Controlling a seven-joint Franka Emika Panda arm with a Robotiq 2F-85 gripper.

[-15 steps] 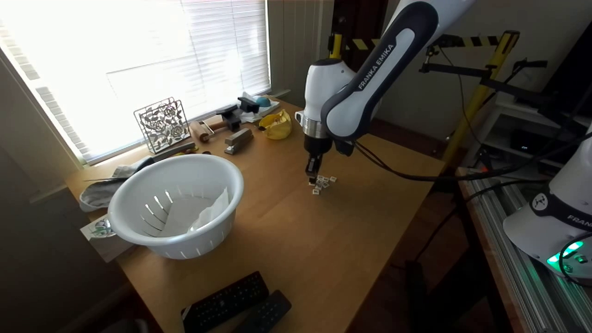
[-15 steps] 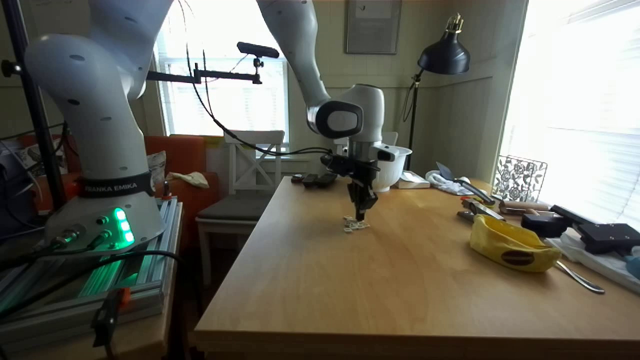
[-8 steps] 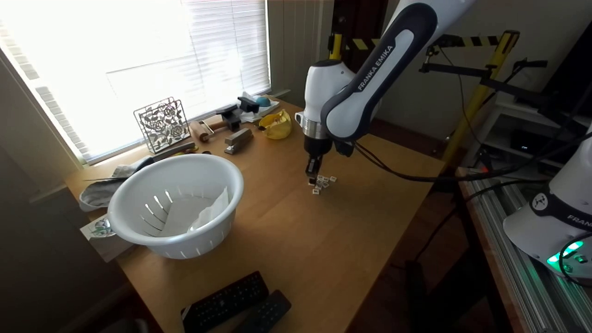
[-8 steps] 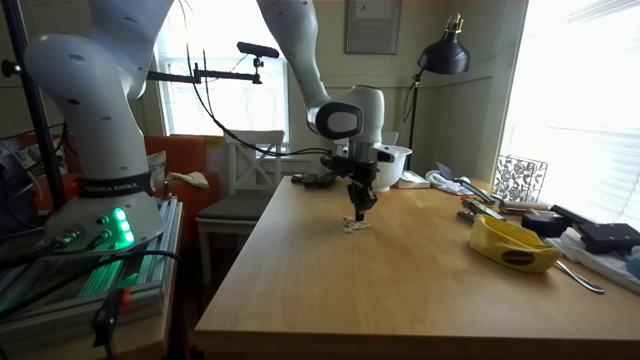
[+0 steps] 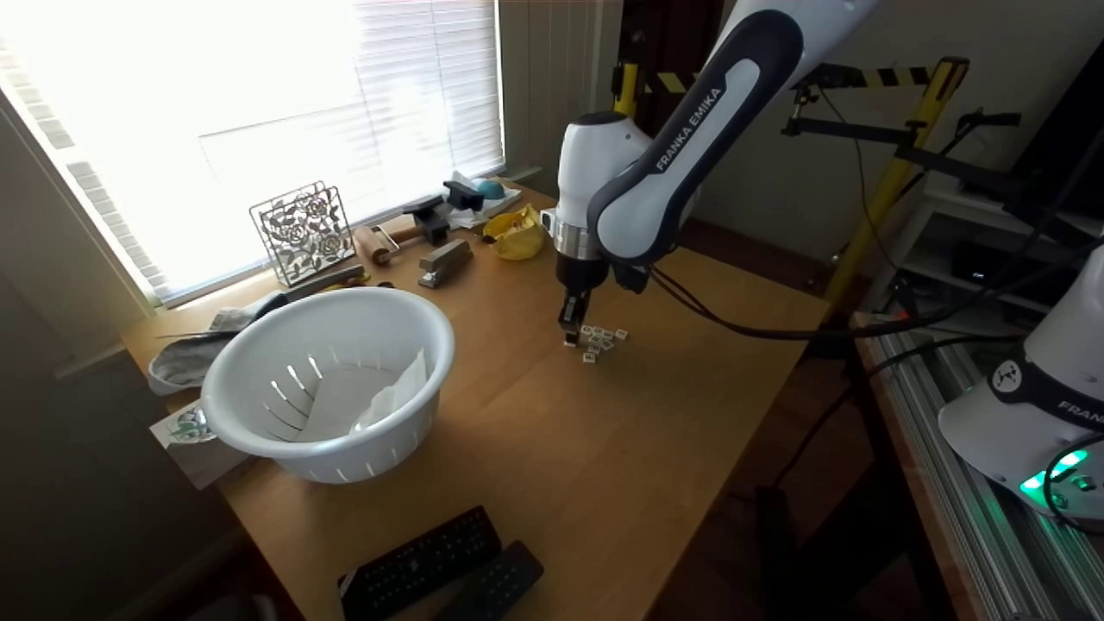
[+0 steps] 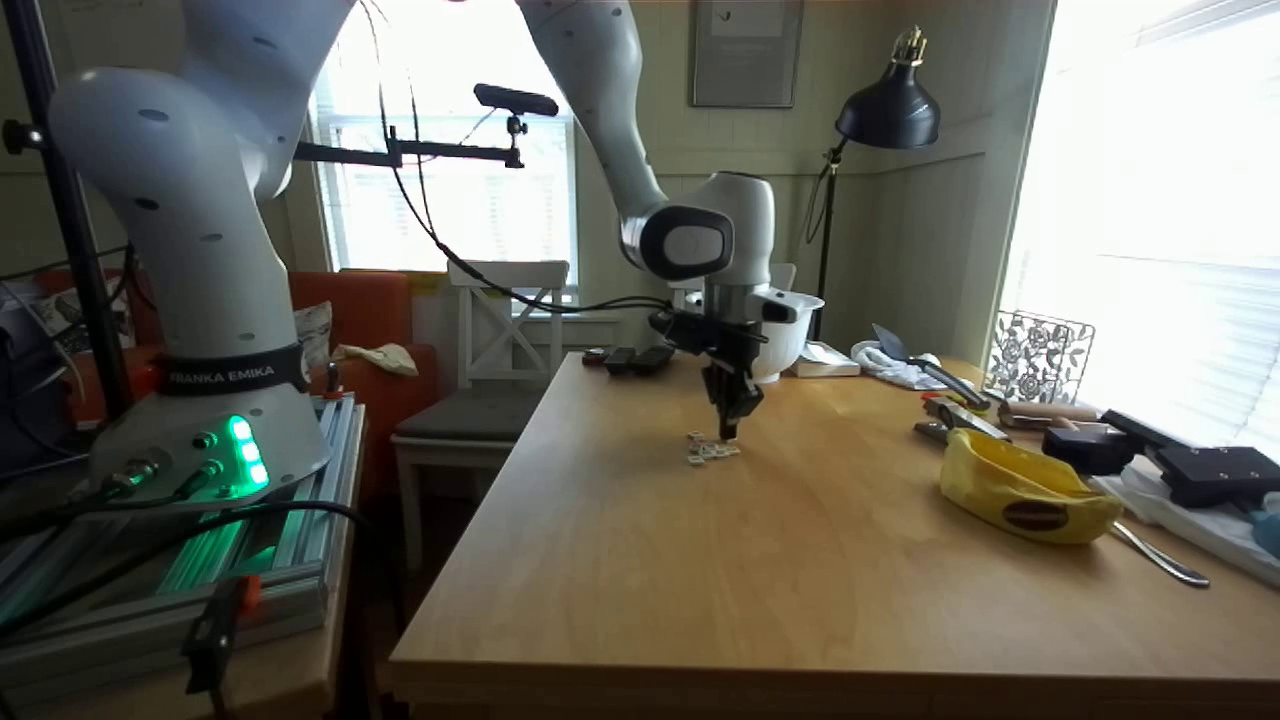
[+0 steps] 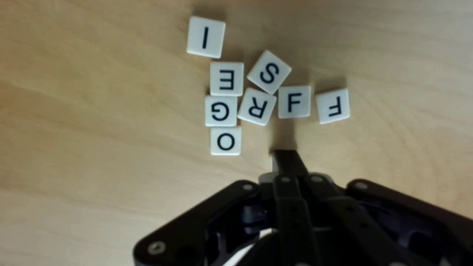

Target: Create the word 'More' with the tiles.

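Note:
Several small cream-white letter tiles lie flat on the wooden table. In the wrist view, E (image 7: 227, 79), G (image 7: 221, 111) and O (image 7: 225, 140) form a column. R (image 7: 257, 106) and S (image 7: 269, 72) lie beside it, tilted. One F tile (image 7: 294, 102) and another F tile (image 7: 333, 106) lie to the right; I (image 7: 206, 37) is at the top. My gripper (image 7: 287, 153) is shut, its tips low at the table. A pale tile edge (image 7: 272, 164) shows beside and under the tips; its letter is hidden. In both exterior views the gripper (image 5: 571, 336) (image 6: 728, 432) stands beside the tile cluster.
A white bowl (image 5: 328, 440) stands on the table with dark remotes (image 5: 431, 561) in front of it. A yellow object (image 6: 1020, 490), a stapler (image 5: 445, 261) and a metal rose-pattern holder (image 5: 304, 233) stand toward the window side.
My shut gripper has moved a little away from the cluster, toward the bowl side, with the pale tile at its tips. Another tile behind it has come into view. The other tiles look unmoved.

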